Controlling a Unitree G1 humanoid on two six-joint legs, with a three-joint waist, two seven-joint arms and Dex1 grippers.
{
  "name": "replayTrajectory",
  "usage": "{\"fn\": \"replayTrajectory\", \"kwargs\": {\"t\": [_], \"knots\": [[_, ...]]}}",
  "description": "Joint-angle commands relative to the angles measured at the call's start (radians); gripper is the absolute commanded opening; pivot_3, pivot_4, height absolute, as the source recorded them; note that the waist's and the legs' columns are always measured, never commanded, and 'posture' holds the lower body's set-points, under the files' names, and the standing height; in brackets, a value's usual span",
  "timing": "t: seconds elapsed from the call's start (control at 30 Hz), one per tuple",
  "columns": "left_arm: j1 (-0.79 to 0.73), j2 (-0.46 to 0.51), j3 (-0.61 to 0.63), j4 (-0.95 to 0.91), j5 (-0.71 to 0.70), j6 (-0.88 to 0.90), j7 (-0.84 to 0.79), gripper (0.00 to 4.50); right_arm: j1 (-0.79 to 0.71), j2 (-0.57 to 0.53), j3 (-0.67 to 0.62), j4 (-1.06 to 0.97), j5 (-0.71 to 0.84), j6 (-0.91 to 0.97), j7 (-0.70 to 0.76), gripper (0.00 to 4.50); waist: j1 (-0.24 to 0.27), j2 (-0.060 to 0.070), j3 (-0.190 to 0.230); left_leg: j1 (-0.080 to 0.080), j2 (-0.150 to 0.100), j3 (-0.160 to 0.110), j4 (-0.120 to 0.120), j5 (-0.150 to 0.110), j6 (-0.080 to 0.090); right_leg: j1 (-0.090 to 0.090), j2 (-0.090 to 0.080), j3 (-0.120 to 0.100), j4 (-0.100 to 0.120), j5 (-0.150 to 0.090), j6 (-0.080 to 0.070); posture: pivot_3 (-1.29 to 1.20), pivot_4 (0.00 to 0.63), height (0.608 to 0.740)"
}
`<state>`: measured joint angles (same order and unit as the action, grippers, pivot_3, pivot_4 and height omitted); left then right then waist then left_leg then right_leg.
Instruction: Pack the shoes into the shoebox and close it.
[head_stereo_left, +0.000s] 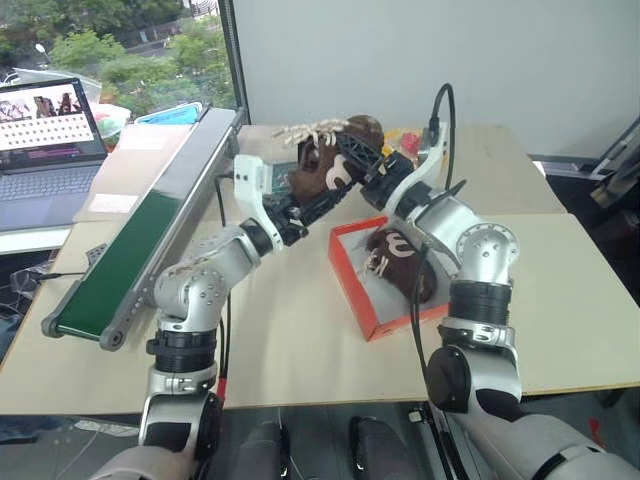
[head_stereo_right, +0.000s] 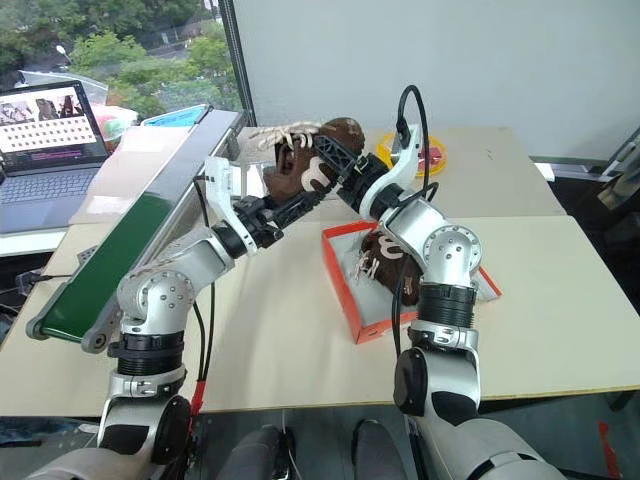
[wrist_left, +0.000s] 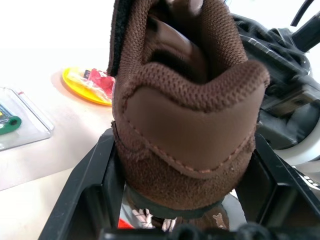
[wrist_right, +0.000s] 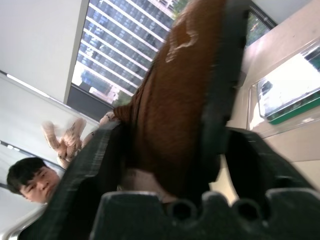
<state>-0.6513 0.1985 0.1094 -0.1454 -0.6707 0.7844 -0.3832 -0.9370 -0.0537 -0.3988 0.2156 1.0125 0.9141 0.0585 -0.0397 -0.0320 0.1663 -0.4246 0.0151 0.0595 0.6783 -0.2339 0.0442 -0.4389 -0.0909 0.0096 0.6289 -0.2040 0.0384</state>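
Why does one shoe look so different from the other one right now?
The raised shoe is up in the air between the left gripper and the right gripper; the other shoe lies down in the orange box. The raised shoe's laces hang loose at one end; the other shoe's laces rest on top of it. Both are dark brown with pale laces.
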Motion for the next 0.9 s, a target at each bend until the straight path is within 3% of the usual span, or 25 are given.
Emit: {"fn": "replayTrajectory", "kwargs": {"t": [0.03, 0.13, 0.2, 0.3, 0.4, 0.57, 0.77, 0.9], "knots": [[-0.011, 0.006, -0.003, -0.055, -0.022, 0.004, -0.011, 2.54, -0.051, 0.002, 0.003, -0.022, 0.004, -0.041, 0.014, 1.81, 0.0, 0.0, 0.0, 0.0, 0.0, 0.0, 0.0, 0.0, 0.0, 0.0, 0.0, 0.0, 0.0, 0.0, 0.0, 0.0, 0.15, 0.74], [-0.017, 0.029, 0.014, -0.047, -0.018, -0.002, -0.014, 2.54, -0.055, -0.009, -0.002, -0.023, -0.002, -0.044, 0.011, 0.94, 0.001, 0.0, 0.0, 0.0, 0.0, 0.0, 0.0, 0.0, 0.0, 0.0, 0.0, 0.0, 0.0, 0.0, 0.0, 0.0, 0.15, 0.74], [-0.025, 0.06, 0.051, -0.045, -0.047, 0.002, -0.038, 3.49, -0.061, -0.027, 0.0, -0.026, -0.015, -0.048, 0.011, 0.55, 0.0, 0.0, 0.0, 0.0, 0.0, 0.0, 0.0, 0.0, 0.0, 0.0, 0.0, 0.0, 0.0, 0.0, 0.0, 0.0, 0.15, 0.74], [-0.028, 0.136, 0.087, -0.038, -0.068, 0.009, -0.086, 4.48, -0.073, -0.073, 0.01, -0.025, -0.049, -0.054, 0.024, 0.46, 0.0, 0.0, 0.0, 0.0, 0.0, 0.0, 0.0, 0.0, 0.0, 0.0, 0.0, 0.0, 0.0, 0.0, 0.0, 0.0, 0.15, 0.74], [-0.005, 0.236, 0.115, -0.014, -0.061, -0.003, -0.152, 4.5, -0.1, -0.165, 0.046, -0.015, -0.113, -0.055, 0.068, 0.46, 0.0, 0.001, 0.0, 0.0, 0.0, 0.0, 0.0, 0.0, 0.0, 0.0, 0.0, 0.0, 0.0, 0.0, 0.0, 0.0, 0.15, 0.74], [0.057, 0.369, 0.127, 0.02, -0.033, -0.001, -0.231, 4.5, -0.136, -0.451, 0.322, -0.003, -0.362, -0.04, 0.311, 0.46, 0.0, 0.002, 0.001, -0.001, -0.001, 0.001, 0.0, 0.0, 0.0, -0.001, 0.0, 0.0, -0.001, 0.0, 0.0, 0.0, 0.15, 0.74], [0.113, 0.392, 0.077, -0.015, -0.016, -0.011, -0.277, 4.5, -0.118, -0.697, 0.565, 0.032, -0.481, 0.013, 0.701, 0.46, 0.003, 0.002, 0.002, -0.001, 0.0, 0.001, 0.0, -0.001, 0.001, 0.0, 0.0, 0.0, -0.004, 0.0, 0.0, 0.0, 0.15, 0.74], [0.138, 0.365, 0.048, -0.046, -0.01, -0.02, -0.271, 4.5, -0.058, -0.745, 0.665, 0.055, -0.522, -0.005, 0.889, 0.46, 0.015, 0.002, 0.002, -0.001, 0.0, 0.001, 0.0, -0.001, 0.002, 0.001, 0.0, 0.0, -0.005, 0.0, 0.0, 0.0, 0.15, 0.74]]}}
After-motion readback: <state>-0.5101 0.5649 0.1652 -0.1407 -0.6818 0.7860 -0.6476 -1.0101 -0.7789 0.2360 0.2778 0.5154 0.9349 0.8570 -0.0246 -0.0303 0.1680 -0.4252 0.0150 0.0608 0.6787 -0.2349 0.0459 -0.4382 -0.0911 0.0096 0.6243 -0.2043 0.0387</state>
